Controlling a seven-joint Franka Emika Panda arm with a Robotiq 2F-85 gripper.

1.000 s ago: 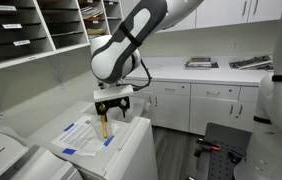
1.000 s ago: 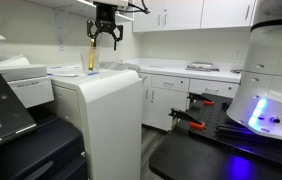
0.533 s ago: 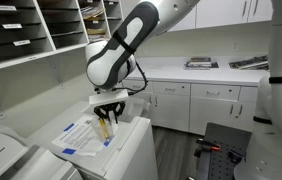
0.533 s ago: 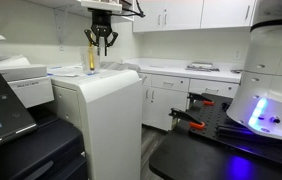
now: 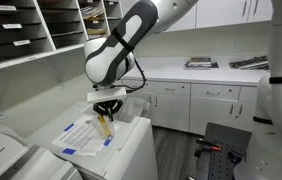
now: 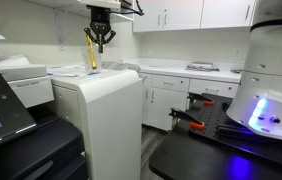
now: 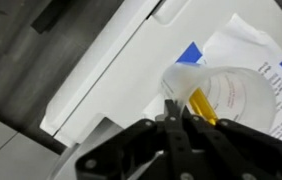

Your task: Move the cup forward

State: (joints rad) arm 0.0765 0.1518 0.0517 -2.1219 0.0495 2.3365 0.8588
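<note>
The gripper now sits lower and nearer the cup than a second ago. In both exterior views it has slid sideways from where it hovered, so its tips are now just over the cup's top. Its jaws are the main change. A second ago they were spread wide, half a second ago they were half drawn in, and now the fingers are pressed together. In the wrist view the fingertips meet right at the cup's rim, though whether they pinch it cannot be told. The arm's big joint has swung the same way with it.
</note>
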